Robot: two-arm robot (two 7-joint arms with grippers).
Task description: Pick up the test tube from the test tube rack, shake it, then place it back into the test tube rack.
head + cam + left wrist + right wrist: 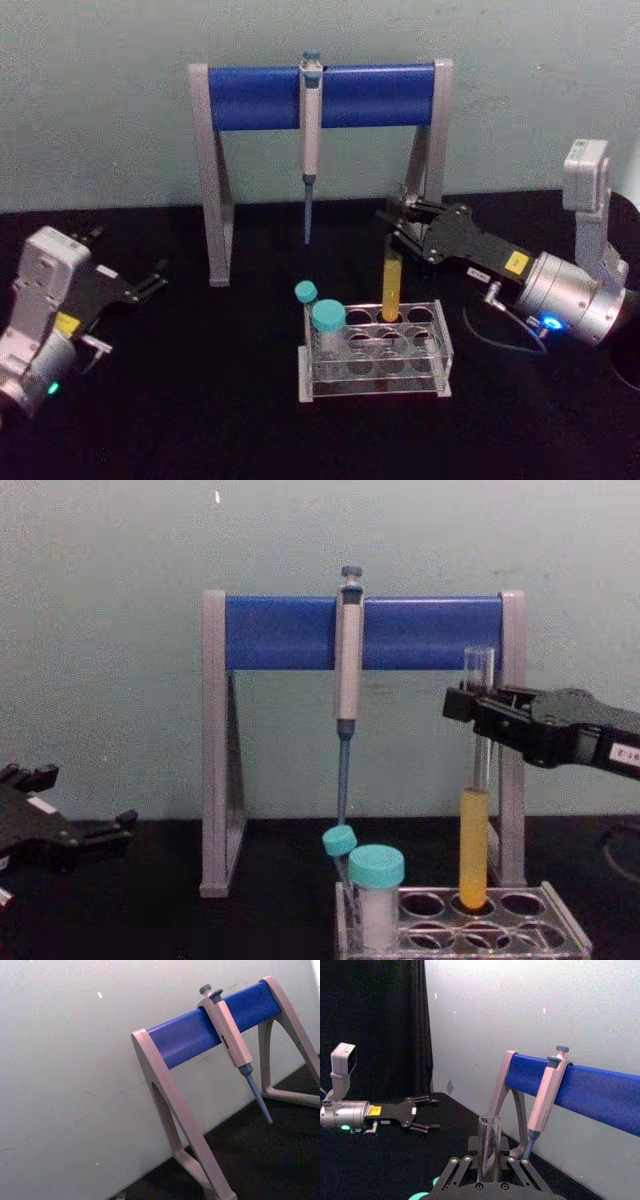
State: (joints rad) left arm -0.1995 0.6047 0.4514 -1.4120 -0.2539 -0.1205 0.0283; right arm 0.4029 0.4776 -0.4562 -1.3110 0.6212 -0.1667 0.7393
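A black table [200, 420] carries a grey-and-blue pipette stand [260, 95] against the pale wall, and a pipette [311, 120] hangs from the stand's blue bar with its tip pointing down. The right gripper [396, 238] reaches in from the right side, level with the stand's right leg. Its pincer is drawn in narrow, one finger on each side of the test tube [474, 840], pressing on the clear upper part of the glass below the rim. The left gripper [152, 280] sits low at the left of the table, well apart from the rack, fingers spread wide and holding nothing.

The test tube rack [443, 368] lies in front of the stand, near the middle of the table. The test tube is held upright, its round bottom with the yellow-orange liquid at the mouth of a back-row hole of the rack. A short teal-capped vial [328, 325] stands in the rack's front left corner, with a thin teal-capped tube [306, 292] just behind it.
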